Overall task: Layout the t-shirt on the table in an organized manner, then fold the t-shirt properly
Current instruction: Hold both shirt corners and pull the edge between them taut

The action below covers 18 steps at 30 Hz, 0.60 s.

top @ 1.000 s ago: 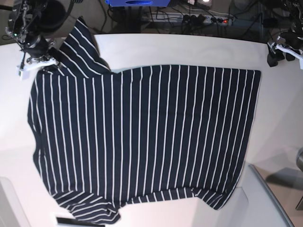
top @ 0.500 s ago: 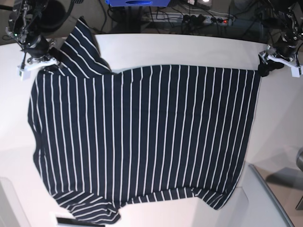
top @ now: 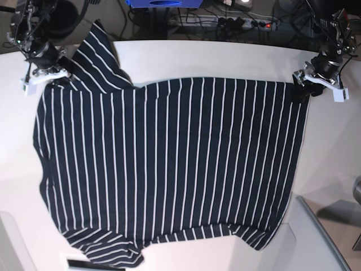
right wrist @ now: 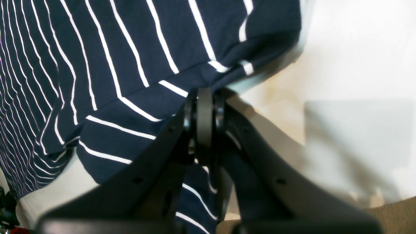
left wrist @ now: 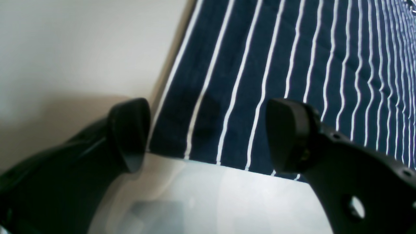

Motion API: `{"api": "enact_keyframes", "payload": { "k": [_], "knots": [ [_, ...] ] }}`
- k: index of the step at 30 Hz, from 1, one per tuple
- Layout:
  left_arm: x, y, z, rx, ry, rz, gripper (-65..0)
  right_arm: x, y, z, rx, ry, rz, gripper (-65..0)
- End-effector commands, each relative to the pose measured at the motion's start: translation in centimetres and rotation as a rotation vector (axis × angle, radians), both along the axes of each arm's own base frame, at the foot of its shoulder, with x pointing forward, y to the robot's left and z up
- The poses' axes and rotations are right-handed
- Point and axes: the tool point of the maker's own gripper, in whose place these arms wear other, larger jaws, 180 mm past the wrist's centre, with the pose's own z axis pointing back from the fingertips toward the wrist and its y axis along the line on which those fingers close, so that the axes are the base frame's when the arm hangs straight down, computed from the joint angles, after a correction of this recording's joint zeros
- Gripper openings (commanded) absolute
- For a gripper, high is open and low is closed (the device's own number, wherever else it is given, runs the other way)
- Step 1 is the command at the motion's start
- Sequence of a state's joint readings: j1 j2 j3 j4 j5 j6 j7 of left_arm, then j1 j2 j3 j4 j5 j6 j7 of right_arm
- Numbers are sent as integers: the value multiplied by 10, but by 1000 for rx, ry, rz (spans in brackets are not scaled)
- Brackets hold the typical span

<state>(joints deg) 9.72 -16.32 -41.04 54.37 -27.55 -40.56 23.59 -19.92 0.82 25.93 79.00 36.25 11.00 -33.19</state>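
The t-shirt (top: pixel 169 164), dark navy with thin white stripes, lies spread flat on the white table (top: pixel 225 56), one sleeve (top: pixel 98 56) pointing to the far left. My right gripper (top: pixel 55 76) is shut on the t-shirt near that sleeve's shoulder; in the right wrist view its fingertips (right wrist: pixel 204 97) pinch the fabric edge (right wrist: pixel 136 58). My left gripper (top: pixel 302 89) hovers open over the far right hem corner. In the left wrist view its fingers (left wrist: pixel 130 133) straddle that corner of the t-shirt (left wrist: pixel 292 48), with table (left wrist: pixel 65 48) to the left.
Cables and a power strip (top: pixel 242 22) run behind the table's far edge. A grey slanted panel (top: pixel 321 237) sits at the near right. A dark flat object (top: pixel 84 264) pokes in at the near left edge.
My left gripper has moved inward from off the shirt's far right side to sit over the hem corner, still open. The right gripper and the shirt have stayed put.
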Motion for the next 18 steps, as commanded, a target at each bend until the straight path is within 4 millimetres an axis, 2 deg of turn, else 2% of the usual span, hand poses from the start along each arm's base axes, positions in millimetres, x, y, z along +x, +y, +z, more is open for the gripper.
{"api": "enact_keyframes", "payload": {
  "k": [1,7,9,11,15,18],
  "knots": [
    [-14,-4,-13,4,91,-34,-127,-15,1,-7,0,63,13,-642],
    [-14,-10,-15,-8,91,-33,-127,-14,0,-6,-1,62,14,-642],
    [-14,-10,-15,-8,91,-33,-145,-14,0,-6,-1,62,14,-642],
    [-13,-10,-15,-8,89,-33,-216,-14,-2,-6,-7,62,16,-642],
    [-12,-10,-14,-10,83,-30,-403,-13,-7,-5,-18,61,21,-642],
    [-10,-8,-12,-7,76,-24,-489,-13,-8,-5,-20,61,20,-642]
  ]
}}
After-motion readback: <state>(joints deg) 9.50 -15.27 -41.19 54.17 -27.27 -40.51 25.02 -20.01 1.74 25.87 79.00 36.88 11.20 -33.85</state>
